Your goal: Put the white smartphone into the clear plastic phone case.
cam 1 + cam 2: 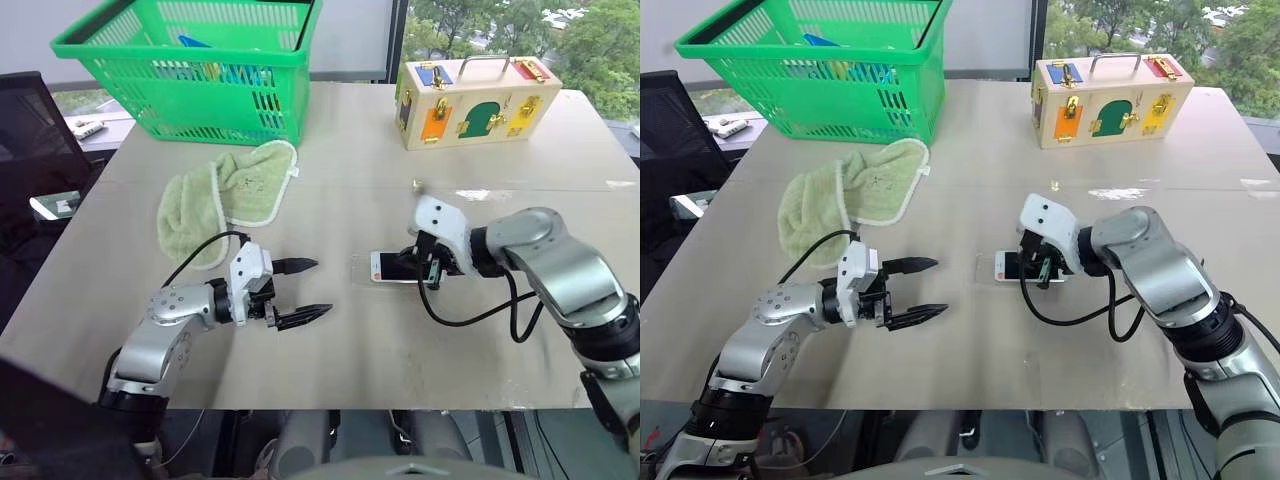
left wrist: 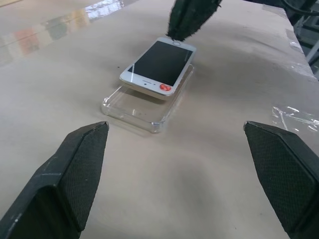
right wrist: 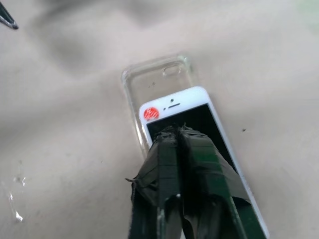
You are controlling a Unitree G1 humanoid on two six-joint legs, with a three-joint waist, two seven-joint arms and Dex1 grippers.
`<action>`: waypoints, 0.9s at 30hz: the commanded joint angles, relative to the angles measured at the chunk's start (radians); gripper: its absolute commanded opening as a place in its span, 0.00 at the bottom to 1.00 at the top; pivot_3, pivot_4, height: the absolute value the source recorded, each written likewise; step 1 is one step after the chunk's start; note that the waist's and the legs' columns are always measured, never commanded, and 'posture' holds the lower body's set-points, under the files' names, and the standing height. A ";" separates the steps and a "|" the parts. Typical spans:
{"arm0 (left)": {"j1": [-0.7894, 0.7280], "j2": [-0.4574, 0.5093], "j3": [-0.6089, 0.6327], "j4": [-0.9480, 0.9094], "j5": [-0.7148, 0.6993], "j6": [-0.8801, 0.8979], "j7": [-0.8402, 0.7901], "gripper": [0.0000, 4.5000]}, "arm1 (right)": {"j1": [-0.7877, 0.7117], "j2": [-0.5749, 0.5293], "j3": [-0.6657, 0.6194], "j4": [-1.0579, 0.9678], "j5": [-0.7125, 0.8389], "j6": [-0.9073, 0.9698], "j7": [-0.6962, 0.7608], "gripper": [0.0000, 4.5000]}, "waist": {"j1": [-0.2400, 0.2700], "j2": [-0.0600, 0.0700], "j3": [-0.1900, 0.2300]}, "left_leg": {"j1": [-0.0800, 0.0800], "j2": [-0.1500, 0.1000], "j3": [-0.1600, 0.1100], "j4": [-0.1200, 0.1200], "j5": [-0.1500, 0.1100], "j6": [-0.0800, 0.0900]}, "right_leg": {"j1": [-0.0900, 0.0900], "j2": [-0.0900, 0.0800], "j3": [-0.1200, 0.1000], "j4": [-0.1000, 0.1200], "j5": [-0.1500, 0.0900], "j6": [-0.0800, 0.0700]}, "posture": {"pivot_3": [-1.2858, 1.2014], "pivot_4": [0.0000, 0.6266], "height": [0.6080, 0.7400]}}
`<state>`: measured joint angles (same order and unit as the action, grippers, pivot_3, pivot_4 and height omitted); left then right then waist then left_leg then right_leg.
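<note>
The white smartphone [image 2: 159, 62] lies screen up, slanted across the clear plastic phone case [image 2: 134, 107]. Its end with the red sticker overhangs the case's inside, and part of the case [image 3: 159, 74] shows bare beyond it. My right gripper [image 3: 177, 130] is shut, fingers pressed together, their tips held above the phone's [image 1: 392, 266] screen. Nothing is clamped between them. My left gripper [image 1: 322, 287] is open and empty, hovering just above the table to the left of the phone and pointing at it across a gap.
A green basket [image 1: 190, 75] stands at the back left, with a green towel [image 1: 225, 195] in front of it. A wooden lock box [image 1: 470, 105] sits at the back right. A scrap of clear film [image 2: 294, 117] lies on the table near the case.
</note>
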<state>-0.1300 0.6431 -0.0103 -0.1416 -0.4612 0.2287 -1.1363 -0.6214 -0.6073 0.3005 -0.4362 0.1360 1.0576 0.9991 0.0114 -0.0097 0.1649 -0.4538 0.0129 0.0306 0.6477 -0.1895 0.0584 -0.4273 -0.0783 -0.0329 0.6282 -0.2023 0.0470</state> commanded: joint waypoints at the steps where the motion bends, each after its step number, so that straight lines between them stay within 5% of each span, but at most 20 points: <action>1: -0.005 0.000 0.011 -0.004 -0.011 -0.012 -0.013 1.00 | 0.046 0.049 -0.009 0.027 0.018 -0.111 -0.065 0.01 | 0.000 0.000 0.000 | 0.000 0.000 0.000 0.000 0.000 0.000 | 0.000 0.000 0.000 0.000 0.000 0.000 | 0.52 0.24 1.00; 8: 0.015 -0.015 0.000 -0.052 -0.011 -0.002 0.008 1.00 | 0.056 0.099 0.067 0.179 -0.047 -0.249 -0.156 0.01 | 0.000 0.000 0.000 | 0.000 0.000 0.001 0.000 0.000 0.000 | 0.000 0.001 0.001 0.000 0.000 0.000 | 0.52 0.24 1.00; 16: 0.025 -0.014 0.004 -0.065 -0.010 0.001 0.016 1.00 | 0.077 0.054 0.194 0.218 -0.062 -0.206 -0.098 0.01 | 0.000 0.000 0.000 | 0.003 0.000 0.001 0.000 0.000 0.000 | 0.002 0.001 0.001 0.000 0.000 0.000 | 0.52 0.24 1.00; 23: 0.030 -0.014 0.007 -0.073 -0.012 0.007 0.025 1.00 | 0.077 0.094 0.177 0.293 -0.049 -0.166 -0.135 0.01 | 0.000 -0.002 -0.004 | 0.006 0.001 0.000 0.000 -0.002 -0.004 | 0.005 0.000 0.000 0.000 0.000 0.000 | 0.52 0.24 1.00; 27: 0.018 -0.015 0.003 -0.071 -0.013 0.015 0.030 1.00 | 0.079 0.137 0.050 0.190 0.060 -0.159 -0.123 0.01 | 0.001 -0.002 -0.006 | 0.006 0.002 0.000 0.000 -0.002 -0.004 | 0.005 -0.002 0.000 0.000 0.000 0.000 | 0.52 0.24 1.00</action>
<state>-0.1028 0.6274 -0.0119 -0.1771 -0.4624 0.2427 -1.1079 -0.5514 -0.4747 0.3943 -0.2117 0.1514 0.8663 0.8762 0.0120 -0.0122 0.1593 -0.4479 0.0149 0.0308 0.6481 -0.1919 0.0544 -0.4222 -0.0804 -0.0328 0.6284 -0.2024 0.0470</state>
